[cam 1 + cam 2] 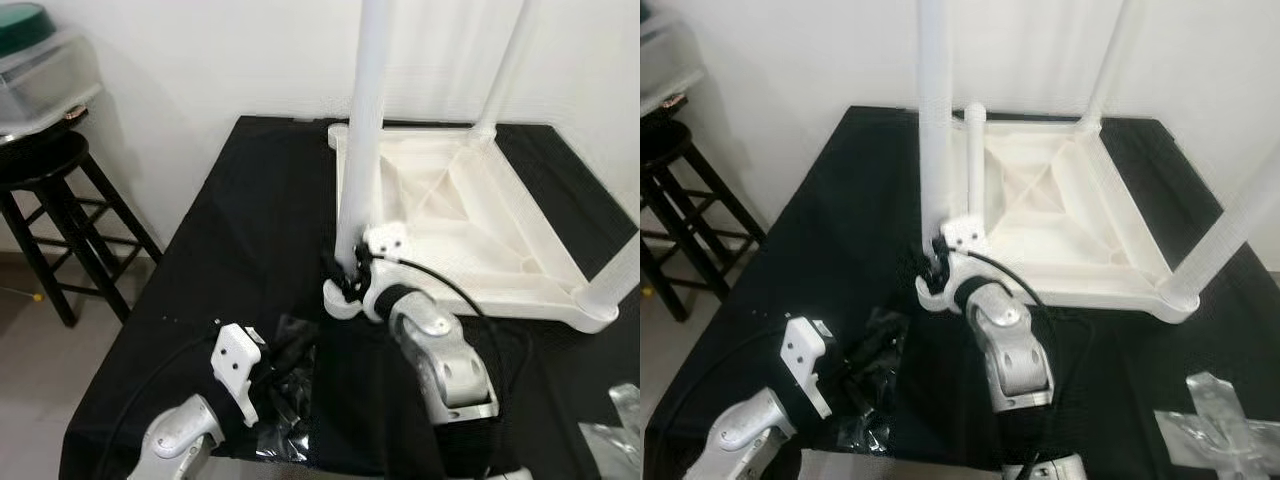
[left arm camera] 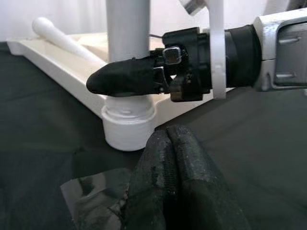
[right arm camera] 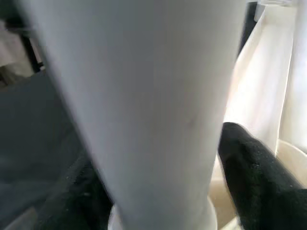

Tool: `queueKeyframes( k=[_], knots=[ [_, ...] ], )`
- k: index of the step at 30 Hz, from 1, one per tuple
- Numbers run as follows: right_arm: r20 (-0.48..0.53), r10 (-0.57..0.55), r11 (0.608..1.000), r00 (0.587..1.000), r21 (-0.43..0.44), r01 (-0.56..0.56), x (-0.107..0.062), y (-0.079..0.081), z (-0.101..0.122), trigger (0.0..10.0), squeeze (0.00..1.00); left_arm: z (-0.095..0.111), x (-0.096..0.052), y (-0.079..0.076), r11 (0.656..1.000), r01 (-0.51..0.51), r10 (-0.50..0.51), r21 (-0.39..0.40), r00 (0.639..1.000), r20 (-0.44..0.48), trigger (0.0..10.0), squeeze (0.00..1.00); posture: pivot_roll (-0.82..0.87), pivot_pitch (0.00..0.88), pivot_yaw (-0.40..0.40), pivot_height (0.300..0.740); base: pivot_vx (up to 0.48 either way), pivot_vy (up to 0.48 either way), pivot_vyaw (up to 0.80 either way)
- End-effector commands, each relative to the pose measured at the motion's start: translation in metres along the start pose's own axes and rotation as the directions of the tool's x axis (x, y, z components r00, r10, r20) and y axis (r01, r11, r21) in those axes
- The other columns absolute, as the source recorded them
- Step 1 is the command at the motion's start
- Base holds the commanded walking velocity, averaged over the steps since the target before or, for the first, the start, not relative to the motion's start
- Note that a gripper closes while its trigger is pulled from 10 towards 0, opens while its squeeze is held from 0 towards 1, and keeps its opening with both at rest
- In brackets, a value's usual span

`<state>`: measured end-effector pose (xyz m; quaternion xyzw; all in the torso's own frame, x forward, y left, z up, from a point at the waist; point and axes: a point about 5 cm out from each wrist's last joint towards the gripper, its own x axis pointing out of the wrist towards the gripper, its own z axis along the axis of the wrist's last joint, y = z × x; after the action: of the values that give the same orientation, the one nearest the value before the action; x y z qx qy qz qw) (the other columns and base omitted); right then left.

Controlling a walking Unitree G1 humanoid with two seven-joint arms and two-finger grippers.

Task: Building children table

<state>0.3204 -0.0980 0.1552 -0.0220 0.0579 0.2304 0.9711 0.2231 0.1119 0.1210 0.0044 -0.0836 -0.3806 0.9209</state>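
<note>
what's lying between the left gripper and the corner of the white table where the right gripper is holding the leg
Crumpled clear plastic wrap on the black cloth, then bare cloth up to the corner socket; the left wrist view shows it.

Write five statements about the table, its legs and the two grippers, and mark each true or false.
1. The white table lies upside down on the black cloth. True.
2. The right gripper is closed around the near leg, just above its socket. True.
3. The left gripper holds a table leg. False: its fingers are shut on nothing, above clear plastic wrap.
4. A spare leg lies inside the upturned table. True.
5. The stool stands to the robot's right. False: it stands to its left.
</note>
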Motion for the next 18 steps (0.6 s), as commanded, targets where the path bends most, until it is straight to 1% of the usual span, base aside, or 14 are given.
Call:
queueKeyframes(
  k=[1, 2, 3, 4, 5, 6, 7, 9, 10, 13, 14, 16, 17, 18],
  knots=[
    [0.063, 0.018, 1.000, 0.998, 0.003, -0.018, -0.001, -0.009, 0.012, 10.0, 1.00, -0.002, 0.000, -0.001, 1.000, 0.002, -0.002, -0.005, 1.000, -0.011, 10.0, 0.00, 0.01, 0.134, -0.009, 0.740, 0.000, 0.000, 0.00],
    [0.117, 0.125, 0.992, 0.985, -0.007, -0.125, 0.000, -0.009, 0.025, 10.0, 1.00, -0.002, 0.000, -0.002, 1.000, 0.005, -0.005, -0.007, 1.000, -0.011, 10.0, 0.00, 0.01, 0.135, -0.006, 0.740, 0.000, 0.000, 0.00],
    [0.117, 0.125, 0.992, 0.985, -0.007, -0.125, 0.000, -0.009, 0.025, 10.0, 1.00, -0.002, 0.000, -0.002, 1.000, 0.005, -0.005, -0.007, 1.000, -0.011, 10.0, 0.00, 0.01, 0.135, -0.006, 0.740, 0.000, 0.000, 0.00],
    [0.159, 0.280, 0.960, 0.947, -0.046, -0.276, -0.001, -0.014, 0.036, 10.0, 0.00, -0.002, 0.000, -0.002, 1.000, 0.008, -0.008, -0.009, 1.000, -0.011, 10.0, 0.00, 0.02, 0.135, 0.002, 0.740, 0.000, 0.000, 0.00],
    [0.154, 0.403, 0.915, 0.902, -0.097, -0.393, -0.003, -0.021, 0.040, 10.0, 0.00, -0.002, 0.000, -0.002, 1.000, 0.010, -0.010, -0.010, 1.000, -0.012, 10.0, 0.00, 0.02, 0.135, 0.002, 0.740, 0.000, 0.000, 0.00],
    [0.136, 0.467, 0.883, 0.874, -0.124, -0.453, -0.005, -0.026, 0.041, 10.0, 0.00, -0.002, 0.000, -0.002, 1.000, 0.011, -0.011, -0.010, 1.000, -0.012, 10.0, 0.00, 0.02, 0.135, 0.002, 0.740, 0.000, 0.000, 0.00],
    [0.093, 0.534, 0.841, 0.840, -0.159, -0.517, -0.008, -0.030, 0.038, 10.0, 0.00, -0.002, 0.000, -0.002, 1.000, 0.011, -0.011, -0.010, 1.000, -0.012, 10.0, 0.00, 0.02, 0.135, 0.001, 0.740, 0.000, 0.000, 0.00],
    [0.024, 0.624, 0.771, 0.781, -0.176, -0.611, -0.012, -0.034, 0.032, 10.0, 0.00, -0.002, 0.000, -0.002, 1.000, 0.011, -0.011, -0.010, 1.000, -0.012, 10.0, 0.00, 0.03, 0.135, 0.001, 0.740, 0.000, 0.000, 0.00],
    [-0.004, 0.652, 0.747, 0.758, -0.169, -0.643, -0.012, -0.036, 0.030, 10.0, 0.00, -0.002, 0.000, -0.002, 1.000, 0.010, -0.010, -0.010, 1.000, -0.012, 10.0, 0.00, 0.03, 0.136, 0.000, 0.740, 0.000, 0.000, 0.00],
    [-0.016, 0.664, 0.736, 0.748, -0.161, -0.657, -0.011, -0.038, 0.030, 10.0, 0.00, -0.002, 0.000, -0.002, 1.000, 0.010, -0.010, -0.010, 1.000, -0.013, 10.0, 0.00, 0.03, 0.136, 0.000, 0.740, 0.000, 0.000, 0.00],
    [-0.043, 0.664, 0.734, 0.746, -0.154, -0.662, -0.004, -0.044, 0.028, 10.0, 0.00, -0.002, 0.000, -0.002, 1.000, 0.008, -0.008, -0.008, 1.000, -0.014, 10.0, 0.00, 0.04, 0.135, -0.004, 0.740, 0.000, 0.000, 0.00],
    [-0.056, 0.661, 0.735, 0.749, -0.157, -0.660, -0.001, -0.047, 0.028, 10.0, 0.00, -0.002, -0.001, -0.002, 1.000, 0.007, -0.007, -0.006, 1.000, -0.015, 10.0, 0.00, 0.04, 0.135, -0.004, 0.740, 0.000, 0.000, 0.00],
    [-0.048, 0.655, 0.742, 0.754, -0.144, -0.655, 0.001, -0.047, 0.029, 10.0, 0.00, -0.002, -0.001, -0.003, 1.000, 0.006, -0.006, -0.005, 1.000, -0.016, 10.0, 0.00, 0.04, 0.135, -0.004, 0.740, 0.000, 0.000, 0.00],
    [-0.041, 0.661, 0.740, 0.750, -0.134, -0.659, 0.003, -0.049, 0.029, 10.0, 0.00, -0.002, -0.001, -0.003, 1.000, 0.006, -0.006, -0.005, 1.000, -0.016, 10.0, 0.00, 0.04, 0.135, -0.004, 0.740, 0.000, 0.000, 0.00]
  ],
)
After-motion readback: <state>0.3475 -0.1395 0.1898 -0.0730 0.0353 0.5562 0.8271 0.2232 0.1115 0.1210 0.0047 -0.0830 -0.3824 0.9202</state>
